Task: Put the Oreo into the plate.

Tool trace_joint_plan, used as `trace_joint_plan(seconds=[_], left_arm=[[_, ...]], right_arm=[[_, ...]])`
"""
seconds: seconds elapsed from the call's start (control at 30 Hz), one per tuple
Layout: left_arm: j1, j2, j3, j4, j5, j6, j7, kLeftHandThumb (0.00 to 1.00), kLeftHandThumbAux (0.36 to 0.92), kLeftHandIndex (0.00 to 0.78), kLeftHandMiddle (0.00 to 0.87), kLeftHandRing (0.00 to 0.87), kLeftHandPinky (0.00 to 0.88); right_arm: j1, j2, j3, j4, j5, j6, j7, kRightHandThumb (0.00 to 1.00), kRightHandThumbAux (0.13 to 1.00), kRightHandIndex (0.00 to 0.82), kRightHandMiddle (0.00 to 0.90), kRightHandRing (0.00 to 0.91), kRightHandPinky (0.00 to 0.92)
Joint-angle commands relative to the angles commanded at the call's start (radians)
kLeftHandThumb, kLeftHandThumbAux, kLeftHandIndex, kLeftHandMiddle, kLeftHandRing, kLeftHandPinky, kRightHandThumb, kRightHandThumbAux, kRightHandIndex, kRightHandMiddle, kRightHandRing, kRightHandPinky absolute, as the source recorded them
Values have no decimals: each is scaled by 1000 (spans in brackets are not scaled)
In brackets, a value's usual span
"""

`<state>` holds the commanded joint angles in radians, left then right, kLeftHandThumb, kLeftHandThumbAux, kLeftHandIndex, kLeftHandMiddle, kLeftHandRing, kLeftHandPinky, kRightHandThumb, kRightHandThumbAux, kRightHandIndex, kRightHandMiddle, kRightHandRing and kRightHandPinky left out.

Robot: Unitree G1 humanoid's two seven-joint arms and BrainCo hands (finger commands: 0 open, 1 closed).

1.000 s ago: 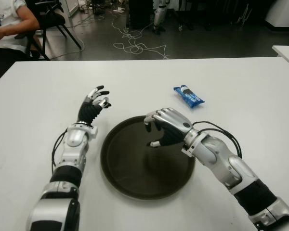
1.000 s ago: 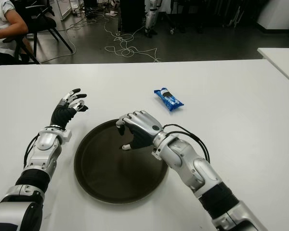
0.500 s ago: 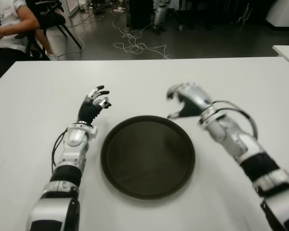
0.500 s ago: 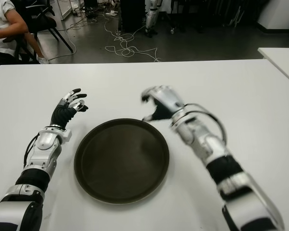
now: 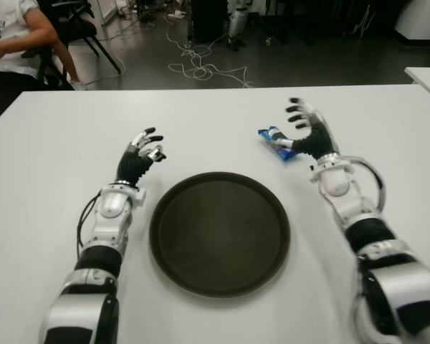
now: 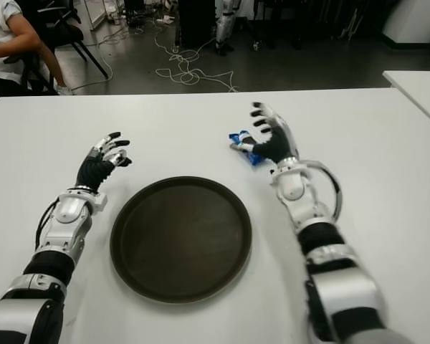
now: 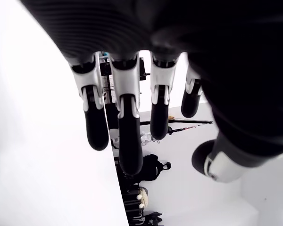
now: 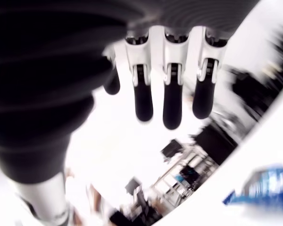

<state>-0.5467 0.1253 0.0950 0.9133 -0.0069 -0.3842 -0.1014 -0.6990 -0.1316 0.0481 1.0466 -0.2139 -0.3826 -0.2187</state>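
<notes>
Dark round plate (image 5: 219, 233) nearest on white desk (image 5: 50, 165), nothing in it. Left hand (image 5: 140, 156) just left of plate's far rim, fingers (image 7: 124, 127) released, holding nothing. Right hand (image 5: 308, 135) past plate's far-right edge, fingers (image 8: 166, 99) spread, holding nothing, just beside blue Oreo pack (image 5: 275, 142). Pack flat on desk, outside plate. Seated person (image 5: 11, 36) far left beyond desk.
</notes>
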Motion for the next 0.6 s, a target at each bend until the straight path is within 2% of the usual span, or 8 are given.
trace_joint_plan(seconds=[0.23,0.37,0.6], left_arm=[[-6,-4,1,14,-3,-16,0,1000,644,158,245,453,366],[-8,-7,4,17,-8,-18,-1,1000,644,151,246,454,363],[-11,-8,4,24,-6,-22,2,1000,644,148,248,452,359]], right_arm=[[-38,-28,49,102,-77,-30,-62,0,779,149,216,231,257],[-51,-41,90,128,-137,-21,-121,0,757,140,192,212,249],[-61,-48,123,157,-174,-1,-159,0,767,126,178,204,238]])
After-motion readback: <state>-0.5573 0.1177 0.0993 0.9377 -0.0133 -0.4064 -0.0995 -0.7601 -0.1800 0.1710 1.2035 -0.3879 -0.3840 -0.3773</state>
